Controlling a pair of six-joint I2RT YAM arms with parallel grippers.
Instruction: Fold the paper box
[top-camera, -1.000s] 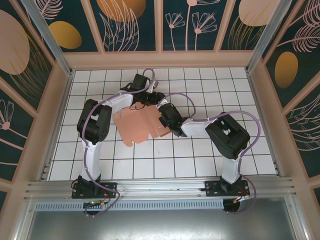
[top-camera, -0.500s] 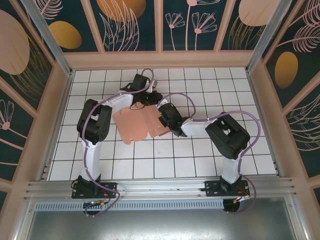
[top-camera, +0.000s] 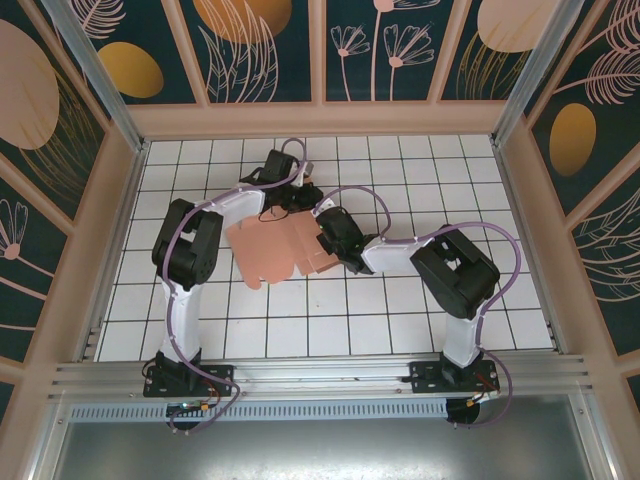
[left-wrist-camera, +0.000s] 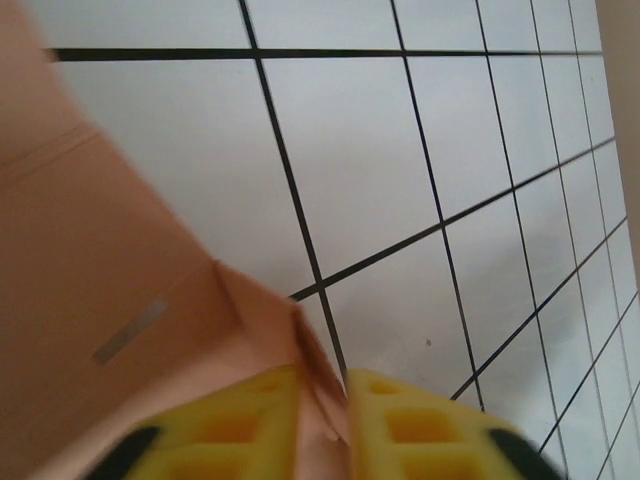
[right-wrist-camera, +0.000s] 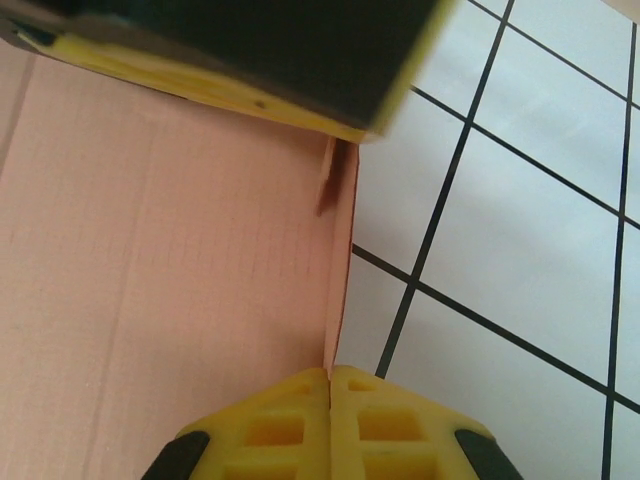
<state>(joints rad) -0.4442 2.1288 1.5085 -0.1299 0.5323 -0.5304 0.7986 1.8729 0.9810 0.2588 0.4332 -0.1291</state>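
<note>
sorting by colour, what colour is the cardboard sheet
Salmon pink cardboard sheet, shown best in the top view.

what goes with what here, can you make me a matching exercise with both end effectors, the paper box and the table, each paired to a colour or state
Column one:
1. left end effector
2. right end effector
3. paper box
4. table

Column two:
A. white tiles with black grid lines
B. shut on the box's edge on the right arm's side
C. salmon pink, spread mostly flat
D. part open around a small flap at the box's far edge

Pairs: 1-D, 2-B, 3-C, 4-A
</note>
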